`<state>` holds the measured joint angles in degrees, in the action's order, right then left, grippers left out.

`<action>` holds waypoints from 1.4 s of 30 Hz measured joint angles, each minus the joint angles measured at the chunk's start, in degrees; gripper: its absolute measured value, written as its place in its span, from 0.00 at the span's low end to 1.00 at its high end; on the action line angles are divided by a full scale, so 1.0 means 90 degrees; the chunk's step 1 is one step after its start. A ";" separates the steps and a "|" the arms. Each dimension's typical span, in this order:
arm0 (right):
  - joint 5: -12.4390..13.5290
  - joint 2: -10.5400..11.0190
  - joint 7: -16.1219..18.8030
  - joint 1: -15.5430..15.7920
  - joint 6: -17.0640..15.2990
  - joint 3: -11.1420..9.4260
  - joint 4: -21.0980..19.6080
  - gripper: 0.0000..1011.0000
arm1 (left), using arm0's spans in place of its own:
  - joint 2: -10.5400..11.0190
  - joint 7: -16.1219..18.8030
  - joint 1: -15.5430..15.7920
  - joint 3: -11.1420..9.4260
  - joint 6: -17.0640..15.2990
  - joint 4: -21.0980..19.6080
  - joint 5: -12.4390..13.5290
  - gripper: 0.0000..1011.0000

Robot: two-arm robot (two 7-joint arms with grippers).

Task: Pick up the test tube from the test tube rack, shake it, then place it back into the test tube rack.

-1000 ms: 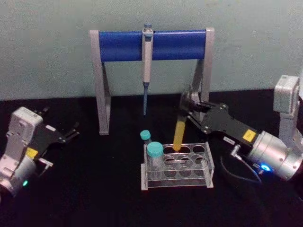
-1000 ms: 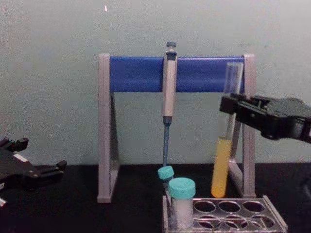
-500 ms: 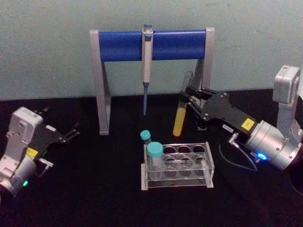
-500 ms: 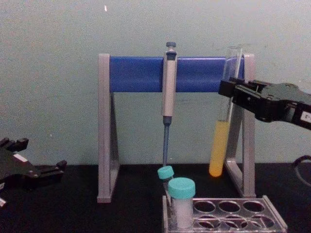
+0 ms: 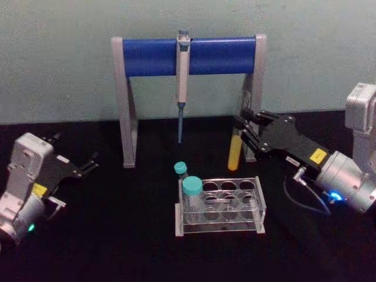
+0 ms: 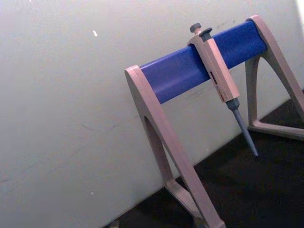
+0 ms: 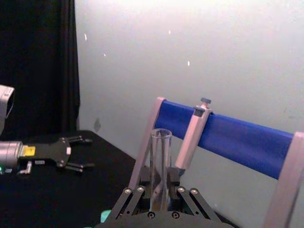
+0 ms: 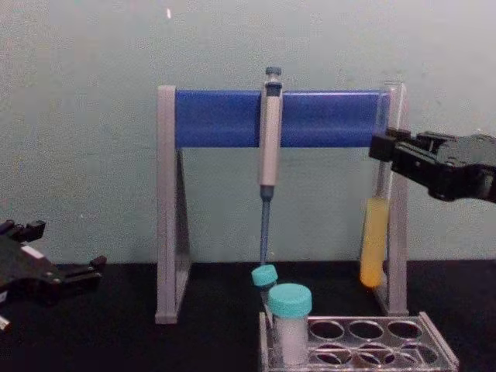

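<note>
While left gripper [image 5: 89, 164] idles, jaws apart, right gripper [image 5: 242, 125] jaws clamp test tube [image 5: 234, 154] upright, test tube rack [image 5: 258, 207] below them.

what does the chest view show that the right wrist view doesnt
Chest view: the yellow-orange liquid in the lower part of the test tube, which hangs clear of the test tube rack, behind it and toward its right. It also has a wide teal-capped tube and a small teal-capped tube at the rack's left end.
Right wrist view: the tube's open rim from close, with the right gripper shut on the glass, and a black curtain.
Both: the pipette stand with its pipette, and the open left gripper, parked.
</note>
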<state>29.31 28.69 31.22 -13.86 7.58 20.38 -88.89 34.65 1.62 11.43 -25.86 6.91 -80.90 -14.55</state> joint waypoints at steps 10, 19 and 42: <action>0.0029 0.0286 -0.0010 0.0362 -0.0298 -0.0109 -0.0442 0.23 | 0.0000 0.0001 0.0000 0.0000 0.0000 0.0000 0.0000 0.99; 0.0419 0.0183 0.0398 0.0294 -0.0311 0.0070 -0.0380 0.23 | 0.0000 0.0000 0.0000 0.0000 0.0000 0.0000 0.0000 0.99; 0.0192 -0.0195 0.0190 -0.0108 0.0225 0.0151 0.0115 0.23 | 0.0000 0.0000 0.0000 0.0000 0.0000 0.0000 0.0000 0.99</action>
<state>31.03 26.94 32.93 -14.83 9.60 21.74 -87.86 34.65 1.62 11.43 -25.86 6.91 -80.90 -14.55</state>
